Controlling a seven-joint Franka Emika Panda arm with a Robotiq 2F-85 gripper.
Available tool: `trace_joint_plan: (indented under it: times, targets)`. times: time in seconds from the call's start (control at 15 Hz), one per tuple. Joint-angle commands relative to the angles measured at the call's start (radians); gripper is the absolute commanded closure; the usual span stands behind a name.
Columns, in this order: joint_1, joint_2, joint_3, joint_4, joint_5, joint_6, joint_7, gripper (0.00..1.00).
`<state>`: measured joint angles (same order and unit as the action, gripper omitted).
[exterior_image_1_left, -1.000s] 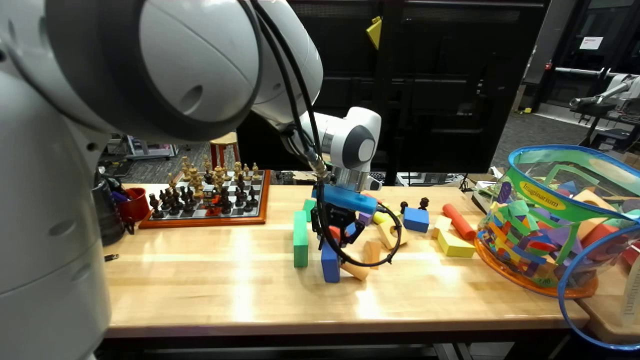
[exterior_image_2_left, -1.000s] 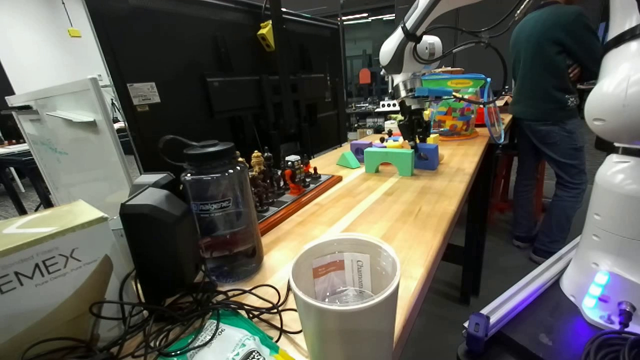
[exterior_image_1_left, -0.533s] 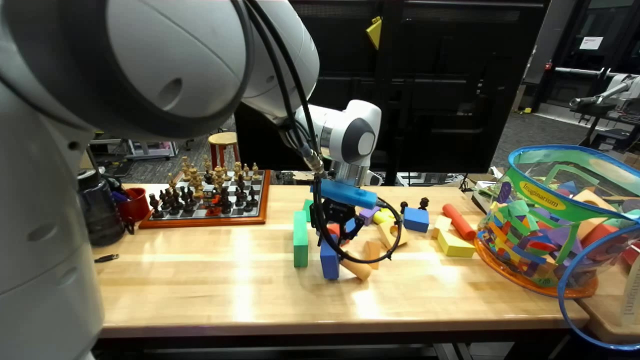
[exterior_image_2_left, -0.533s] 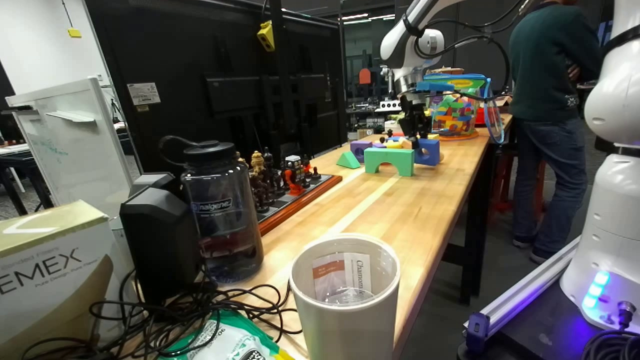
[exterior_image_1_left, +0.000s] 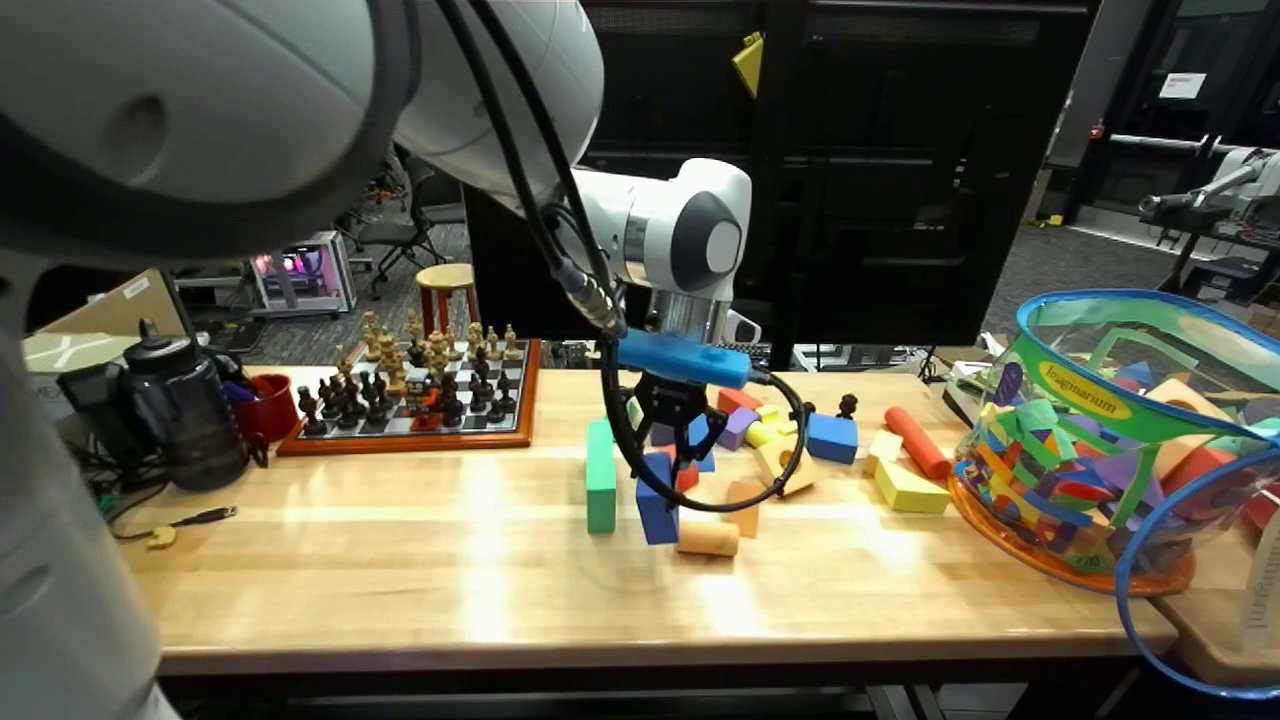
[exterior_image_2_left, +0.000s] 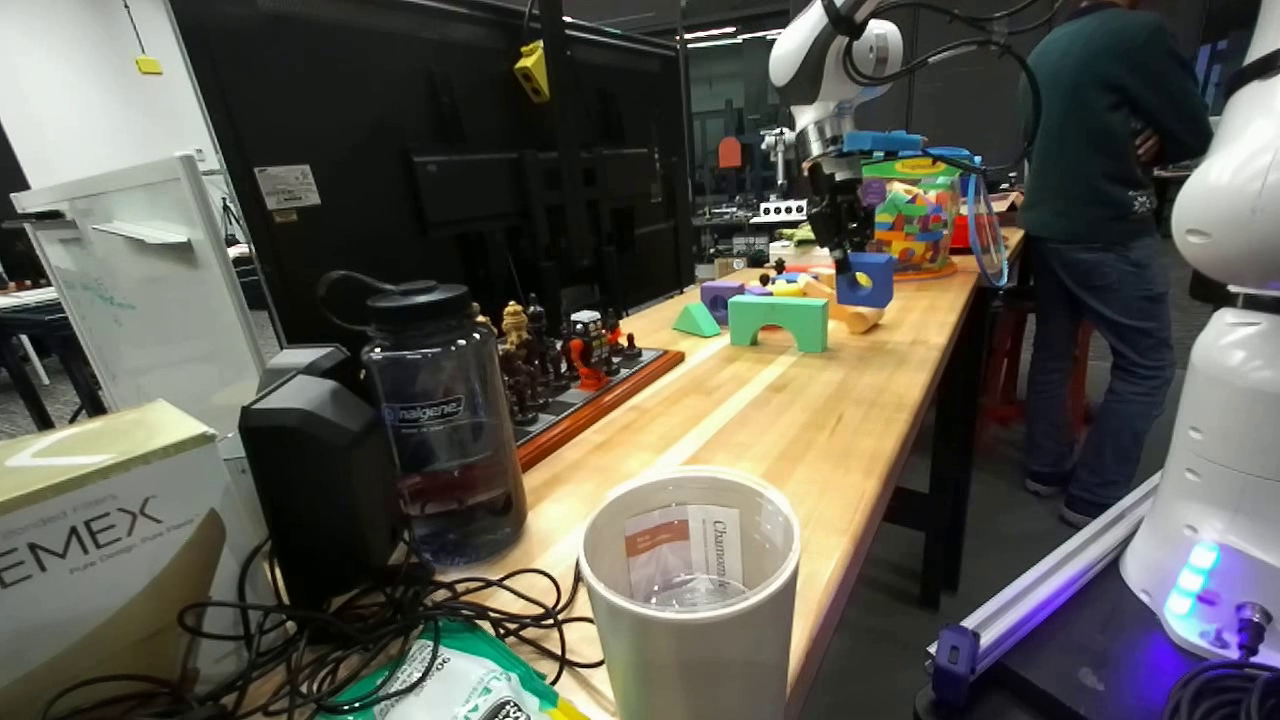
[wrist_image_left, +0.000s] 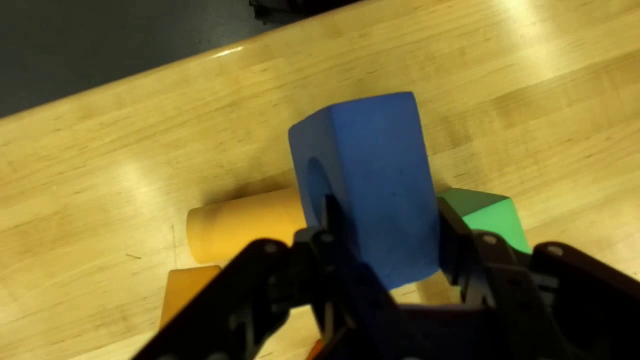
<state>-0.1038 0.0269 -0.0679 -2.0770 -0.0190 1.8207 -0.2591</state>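
Observation:
In the wrist view, a blue block (wrist_image_left: 387, 175) with a round hole in its side is pinched between the black fingers of my gripper (wrist_image_left: 390, 215). One finger lies at the holed face and the opposite finger presses the other side. An exterior view shows the blue block (exterior_image_2_left: 866, 283) slightly tilted and raised off the table. Below it lies an orange cylinder (exterior_image_1_left: 708, 538), on its side. A green arch block (exterior_image_2_left: 779, 308) stands close by, seen partly behind a finger in the wrist view. An orange block (wrist_image_left: 186, 287) is near the cylinder, partly covered by the gripper.
Several coloured blocks, among them a yellow block (exterior_image_1_left: 912, 490) and a red cylinder (exterior_image_1_left: 918, 444), lie on the table. A clear bin of blocks (exterior_image_1_left: 1095, 385) stands beyond them. A chessboard (exterior_image_1_left: 420, 442), a bottle (exterior_image_2_left: 445, 430) and a cup (exterior_image_2_left: 690, 640) are also there.
My gripper has risen with the blue block, lifting it off the table. The orange cylinder has turned slightly and shows more. The green arch has stayed put.

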Motion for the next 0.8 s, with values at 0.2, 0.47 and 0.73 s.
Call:
trace_joint_plan:
  times: [0.2, 0.47, 0.73]
  targets:
    - [0.046, -0.091, 0.024, -0.014, -0.086, -0.073, 0.085, 0.81]
    - [0.071, -0.094, 0.043, 0.008, -0.118, -0.1, 0.112, 0.81]
    - [0.086, -0.09, 0.055, 0.035, -0.138, -0.122, 0.131, 0.81]
